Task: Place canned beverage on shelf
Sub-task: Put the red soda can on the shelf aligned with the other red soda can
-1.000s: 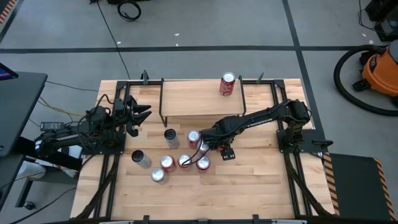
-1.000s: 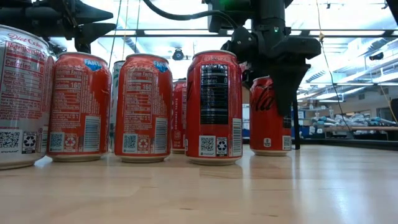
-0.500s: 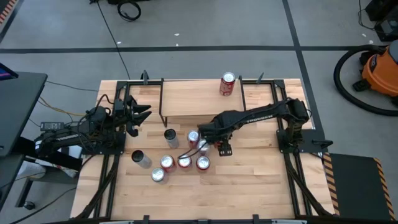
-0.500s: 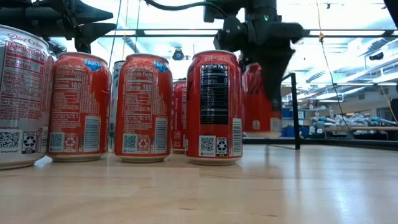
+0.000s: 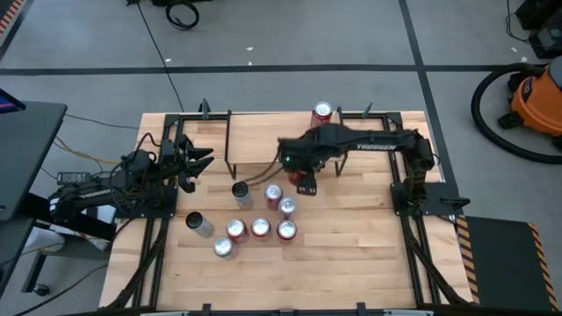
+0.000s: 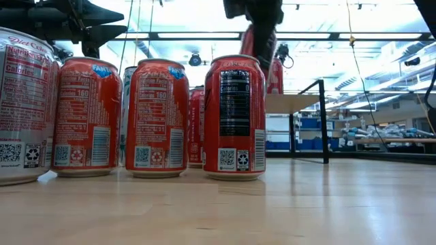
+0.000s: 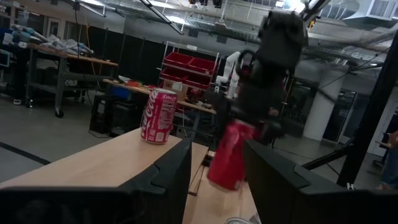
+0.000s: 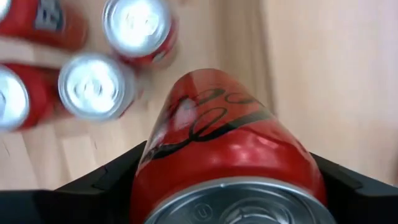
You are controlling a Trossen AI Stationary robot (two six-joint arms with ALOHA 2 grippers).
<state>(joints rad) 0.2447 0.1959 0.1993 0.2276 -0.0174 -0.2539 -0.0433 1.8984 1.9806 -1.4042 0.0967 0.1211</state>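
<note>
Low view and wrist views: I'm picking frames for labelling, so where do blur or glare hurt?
Low view: bright ceiling lights wash out the background, and the held can is smeared by motion. Left wrist view: the same can and the right gripper are blurred, while the can on the shelf stays readable. Right wrist view: the loose cans on the table are soft.

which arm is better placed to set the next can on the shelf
Right. Its pincer already holds a red can lifted over the shelf front edge, close to the can standing there. The left pincer waits empty at the table's left side.
</note>
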